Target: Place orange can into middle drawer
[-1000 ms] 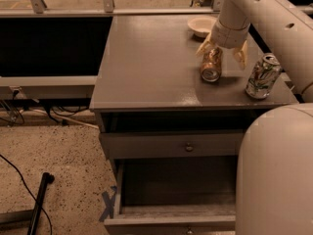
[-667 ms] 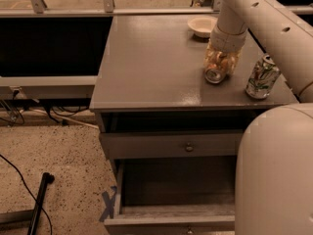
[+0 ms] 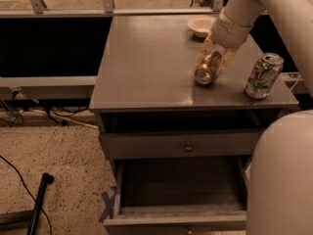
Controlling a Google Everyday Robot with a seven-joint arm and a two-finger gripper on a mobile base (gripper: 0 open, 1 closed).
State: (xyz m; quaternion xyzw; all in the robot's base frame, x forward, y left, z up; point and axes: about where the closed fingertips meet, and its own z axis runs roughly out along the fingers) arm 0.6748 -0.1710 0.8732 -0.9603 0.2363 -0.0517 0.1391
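Note:
The orange can [image 3: 207,68] is tilted, its silver end facing front-left, resting on the grey cabinet top [image 3: 146,67]. My gripper [image 3: 213,62] comes down from the upper right and is closing on the can, one pale finger on each side. The middle drawer [image 3: 181,192] stands pulled open at the bottom of the view, its deep box and dark floor showing, below and in front of the can. Its knob [image 3: 188,230] shows at the front edge.
A white-and-green patterned can [image 3: 263,75] stands upright at the right of the cabinet top. A pale bowl [image 3: 201,26] sits at the back. The upper drawer is partly open. My arm's bulk fills the lower right. A black pole [image 3: 39,199] lies on the floor.
The gripper has tilted the orange can on the cabinet top, moving slightly left and forward.

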